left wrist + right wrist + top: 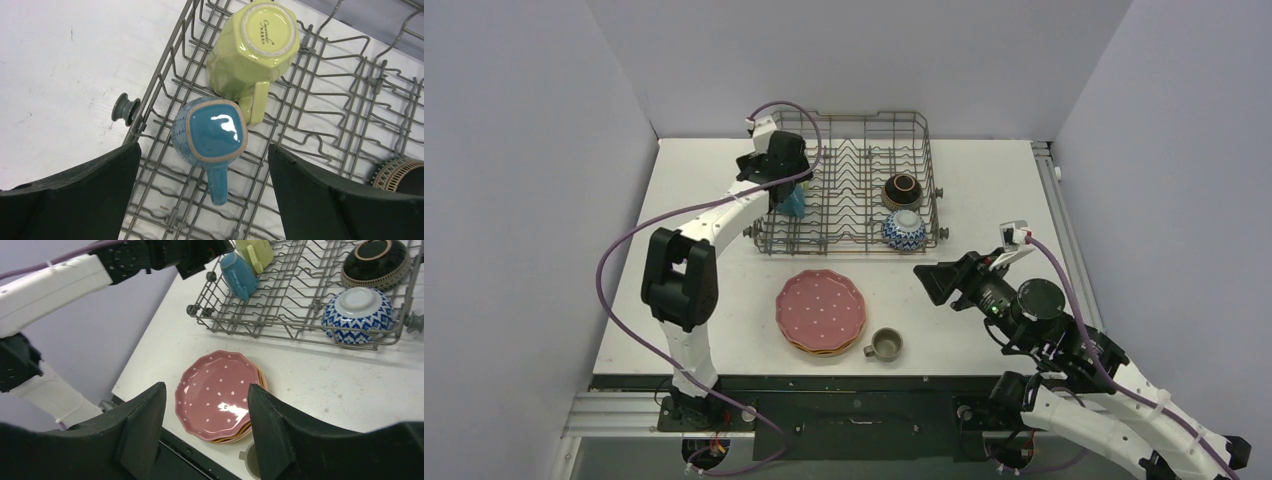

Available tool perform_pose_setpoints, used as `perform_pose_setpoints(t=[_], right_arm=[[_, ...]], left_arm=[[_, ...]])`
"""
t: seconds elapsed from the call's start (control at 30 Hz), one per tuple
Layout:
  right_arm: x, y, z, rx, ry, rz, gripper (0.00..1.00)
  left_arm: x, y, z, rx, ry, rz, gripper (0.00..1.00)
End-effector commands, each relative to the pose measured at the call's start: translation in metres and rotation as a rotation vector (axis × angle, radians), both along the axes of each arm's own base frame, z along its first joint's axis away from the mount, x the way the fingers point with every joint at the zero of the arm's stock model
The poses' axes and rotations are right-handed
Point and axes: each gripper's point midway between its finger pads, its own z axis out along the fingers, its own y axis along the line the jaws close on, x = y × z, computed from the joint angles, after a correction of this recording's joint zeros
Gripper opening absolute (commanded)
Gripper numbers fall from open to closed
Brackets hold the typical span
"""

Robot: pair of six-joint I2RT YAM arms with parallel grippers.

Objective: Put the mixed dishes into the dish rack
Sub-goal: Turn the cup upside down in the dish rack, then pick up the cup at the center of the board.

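Mugs and bowls racked; plates and a small mug on the desk.

Left pincer (204,165) hangs wide and empty over the left end of the dish rack (864,114). The blue mug (212,132) stands base-up directly beneath it, close against the yellow mug (252,47). The yellow base has a cursive stamp, too fine to read. Dark bowl (902,190) and blue-white bowl (904,230) sit base-up at the rack's right side. Right pincer (206,390) is part-open and empty, held nearly level, pointing left over the table. The stack lies flat just in front of the rack, pink plate on top, small mug (885,344) beside it. Right arm is nearer, so it likely takes it.
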Motion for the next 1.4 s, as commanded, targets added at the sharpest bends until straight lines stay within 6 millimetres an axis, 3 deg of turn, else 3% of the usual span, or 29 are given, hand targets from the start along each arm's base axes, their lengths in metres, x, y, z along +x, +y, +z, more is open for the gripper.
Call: perform_pose_setpoints(t=[0.0,0.33,0.63,0.73,0.9,1.1,1.37], right_arm=[[0.01,-0.01,-0.015,-0.104,0.05,-0.073,0.57],[0.014,-0.016,-0.049,-0.339,0.163,-0.086,0.54],[0.012,-0.004,-0.105,-0.578,0.295,-0.044,0.5],[0.009,0.001,-0.12,-0.629,0.321,-0.028,0.47],[0.001,0.011,-0.139,-0.688,0.349,-0.001,0.46],[-0.007,0.023,-0.163,-0.757,0.385,0.031,0.46],[-0.014,0.032,-0.198,-0.798,0.447,0.064,0.43]], left_arm=[[-0.008,-0.009,0.041,-0.045,-0.088,-0.078,0.96],[-0.062,-0.026,0.058,-0.133,-0.093,-0.252,0.96],[-0.117,-0.039,0.072,-0.148,-0.072,-0.398,0.96],[-0.143,-0.057,0.078,-0.184,-0.081,-0.469,0.96],[-0.18,-0.075,0.066,-0.253,-0.038,-0.556,0.96],[-0.22,-0.081,0.075,-0.37,-0.058,-0.657,0.96],[-0.272,-0.093,0.073,-0.474,0.005,-0.836,0.96]])
